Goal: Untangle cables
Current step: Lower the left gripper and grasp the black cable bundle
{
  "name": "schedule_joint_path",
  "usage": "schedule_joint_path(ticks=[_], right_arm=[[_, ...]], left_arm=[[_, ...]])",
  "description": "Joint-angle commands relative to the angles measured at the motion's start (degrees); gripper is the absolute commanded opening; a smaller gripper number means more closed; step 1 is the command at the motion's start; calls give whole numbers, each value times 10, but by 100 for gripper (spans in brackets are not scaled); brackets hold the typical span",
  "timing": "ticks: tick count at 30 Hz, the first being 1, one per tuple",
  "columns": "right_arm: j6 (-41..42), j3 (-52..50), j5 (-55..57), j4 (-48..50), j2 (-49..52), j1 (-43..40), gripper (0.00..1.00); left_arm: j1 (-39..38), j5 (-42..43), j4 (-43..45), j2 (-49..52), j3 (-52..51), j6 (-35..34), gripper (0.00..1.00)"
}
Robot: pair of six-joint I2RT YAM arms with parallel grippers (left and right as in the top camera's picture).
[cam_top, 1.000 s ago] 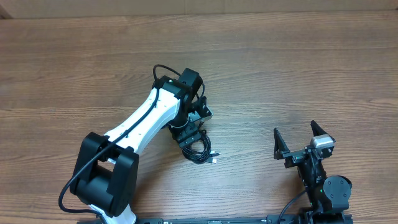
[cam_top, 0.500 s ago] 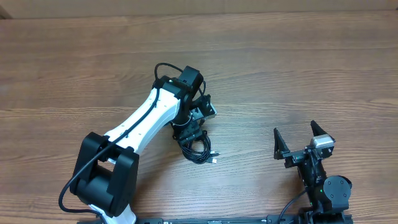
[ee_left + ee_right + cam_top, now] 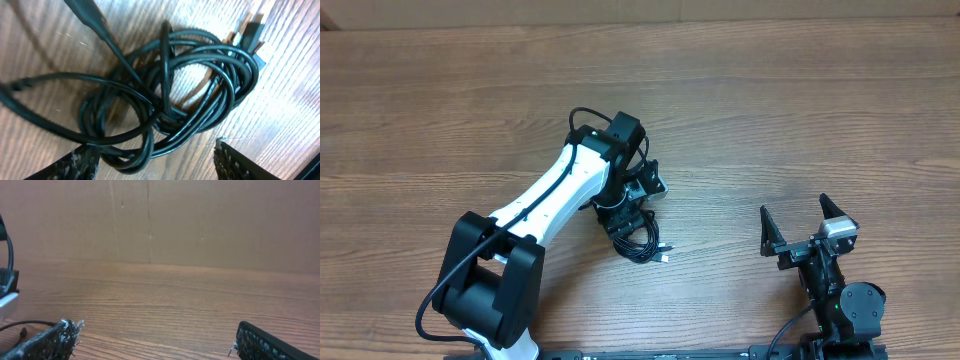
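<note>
A tangled bundle of black cables [image 3: 642,239] lies on the wooden table near the middle. In the left wrist view the cables [image 3: 170,100] fill the frame as overlapping loops, with plug ends at the top right [image 3: 252,32]. My left gripper [image 3: 632,205] hovers right over the bundle's upper edge, open, its fingertips [image 3: 82,162] straddling the lowest loops [image 3: 156,161] without closing on them. My right gripper [image 3: 807,228] is open and empty at the front right, well apart from the cables [image 3: 156,342].
A brown cardboard wall [image 3: 160,220] stands along the table's far edge. Bare wood table [image 3: 800,120] surrounds the bundle. The left arm's white link [image 3: 550,195] stretches from the front left base to the bundle.
The left gripper shifted slightly over the bundle, rotating a little and settling back near where it was a second ago. The cables and the right arm have not moved.
</note>
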Motion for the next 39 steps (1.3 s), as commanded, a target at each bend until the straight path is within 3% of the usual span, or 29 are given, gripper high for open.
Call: schedule_joint_path(ticks=[1, 17, 39], right_arm=[[-1, -6, 3, 2, -6, -3, 100], [-1, -6, 3, 2, -6, -3, 100], [-1, -6, 3, 2, -6, -3, 100]], left_arm=[[-3, 14, 1, 5, -18, 6, 72], [0, 15, 50, 5, -56, 13, 77], [1, 24, 99, 5, -99, 14, 73]])
